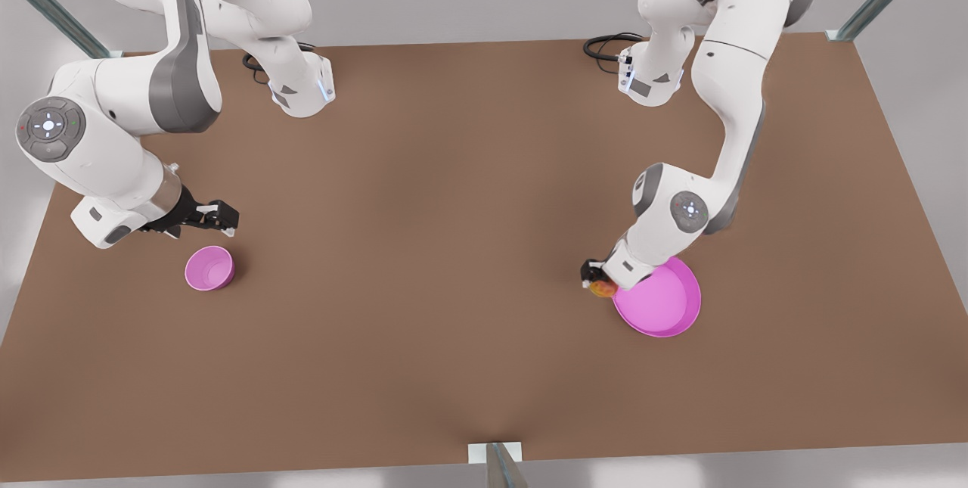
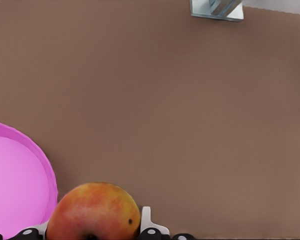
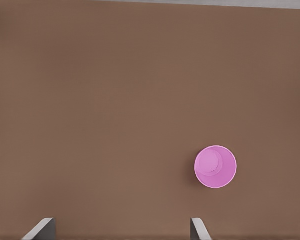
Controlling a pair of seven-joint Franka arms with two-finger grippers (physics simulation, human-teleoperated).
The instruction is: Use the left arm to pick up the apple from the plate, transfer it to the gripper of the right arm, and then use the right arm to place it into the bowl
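Observation:
The red-orange apple sits between the fingers of my left gripper, which is shut on it. It is held just off the rim of the pink plate, on the side toward the front view's left, over bare table. The plate holds nothing. On the front view's left, the small pink bowl stands empty. My right gripper hovers just behind it, open, with nothing between its fingers.
The brown table is bare between bowl and plate. Both arm bases stand at the far edge with black cables. A metal bracket sits at the middle of the near edge.

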